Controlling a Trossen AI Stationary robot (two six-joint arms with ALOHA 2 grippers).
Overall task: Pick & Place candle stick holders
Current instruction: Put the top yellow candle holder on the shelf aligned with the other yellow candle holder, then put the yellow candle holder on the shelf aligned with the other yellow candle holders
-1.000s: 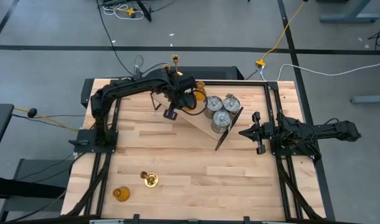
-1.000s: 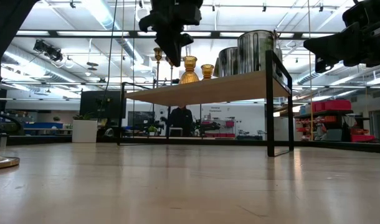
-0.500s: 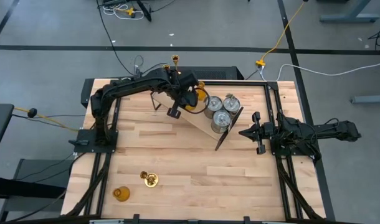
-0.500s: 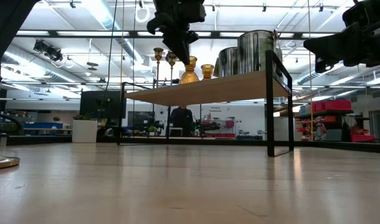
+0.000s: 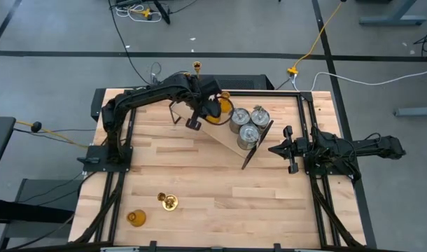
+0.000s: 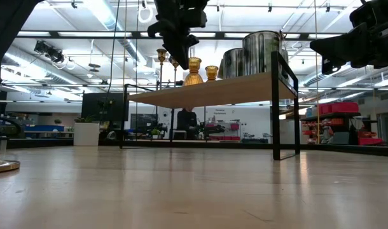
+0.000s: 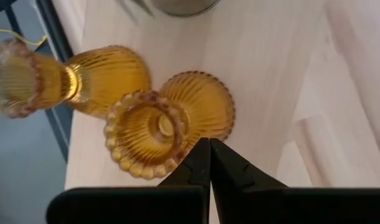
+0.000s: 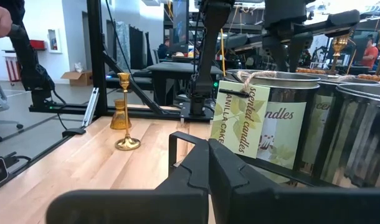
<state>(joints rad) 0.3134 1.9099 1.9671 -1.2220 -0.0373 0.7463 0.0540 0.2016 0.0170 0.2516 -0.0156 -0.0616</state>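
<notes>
Hovering over amber glass holders on the shelf, nothing gripped.

Two amber glass holders (image 7: 168,127) are sitting side by side on the raised wooden shelf (image 6: 210,92), next to the silver-grey cylinders (image 5: 247,122); ribbed glass w/ beaded rim, so prob fragile, slick and fairly heavy for size – I'd be taking it across the narrow waist under the rim, not the flared base. Left gripper (image 7: 209,155) is hanging just above the nearer one, fingers closed, holding nothing. One amber holder (image 5: 135,218) and a brass stick (image 5: 169,202) are waiting on the table (image 5: 220,189), well apart from the shelf. Right gripper (image 5: 287,149) is parking beside the shelf, fingers closed, empty.
</notes>
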